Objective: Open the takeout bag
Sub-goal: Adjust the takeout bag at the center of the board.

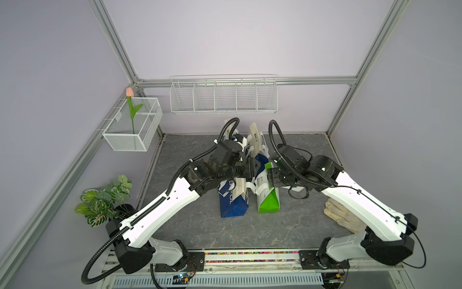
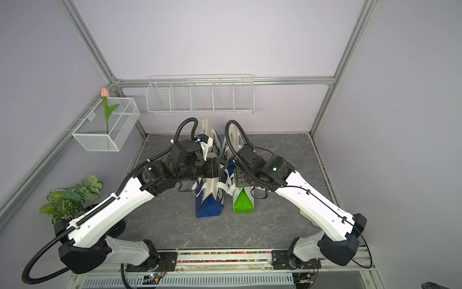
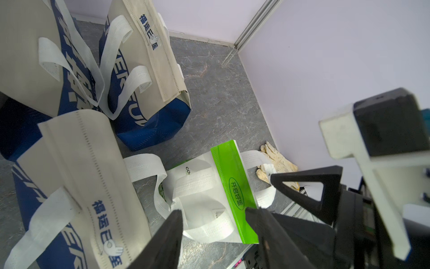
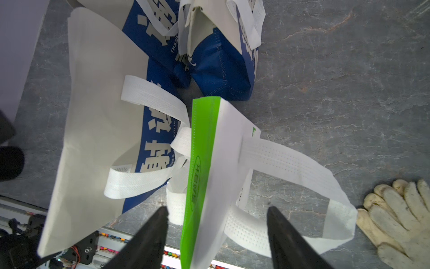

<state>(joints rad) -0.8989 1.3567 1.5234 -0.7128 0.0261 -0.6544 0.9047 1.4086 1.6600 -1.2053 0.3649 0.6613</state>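
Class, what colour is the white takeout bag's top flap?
The top flap is bright green, clearest in right wrist view.

A robot lab test cell; an aluminium frame (image 1: 115,42) encloses lilac panels (image 1: 237,37); 2 arms (image 1: 155,212) bolt to a rail (image 1: 250,256) at 6 o'clock; props: fake plant (image 1: 105,197) at 8 o'clock, wire rack (image 1: 223,97) at 12 o'clock.

Reaches in from the near left corner with the left arm (image 1: 160,207), sloping up and forward to a raised elbow, then bends the left wrist (image 1: 226,152) toward the middle and tips it down. Holds the left jaws parted, with clear space between the fingers (image 3: 167,237). Mirrors that from the near right corner with the right arm (image 1: 362,197), right wrist (image 1: 291,156) bent inward and down. Holds the right jaws parted as well, fingers (image 4: 149,240) well apart. Has both wrists close together at the middle, not touching.
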